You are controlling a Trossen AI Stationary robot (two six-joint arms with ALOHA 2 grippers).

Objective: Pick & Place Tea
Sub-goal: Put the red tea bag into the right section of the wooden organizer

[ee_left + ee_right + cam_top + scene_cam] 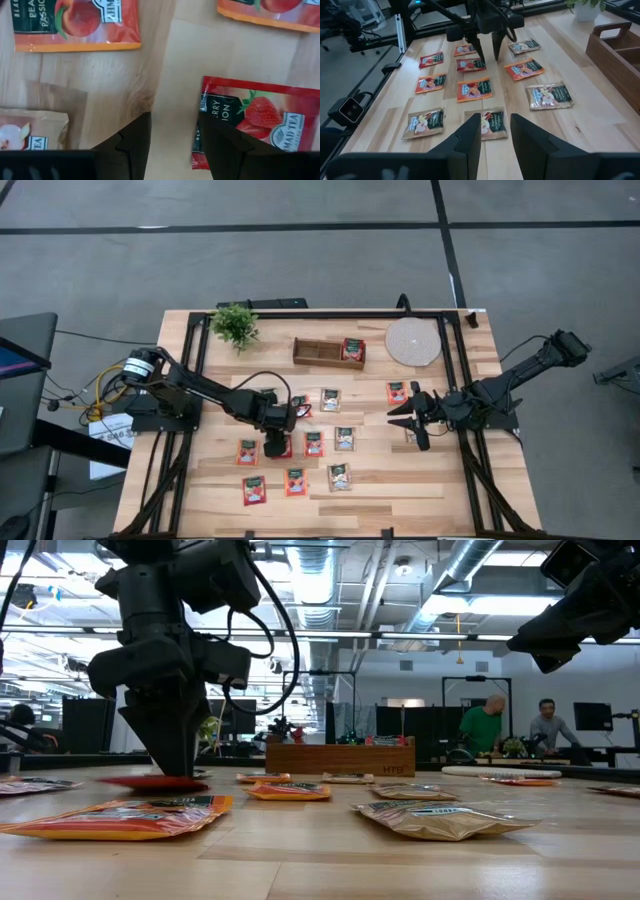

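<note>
Several tea sachets, red-orange and pale, lie flat on the wooden table. My left gripper points straight down, open, its tips low over a red strawberry sachet. One finger stands over that sachet's edge, the other over bare wood. My right gripper is open and raised above a pale sachet at the table's right. The wooden tray holds one red sachet in its right compartment. My left gripper comes from above, pointing down. One finger covers the strawberry sachet's side edge, and the sachet lies flat on the table. Whether the finger touches it, I cannot tell.
A round pale disc lies at the far right and a small green plant at the far left. Dark frame rails run along both sides. Other sachets lie close around the left gripper. People stand in the room beyond.
</note>
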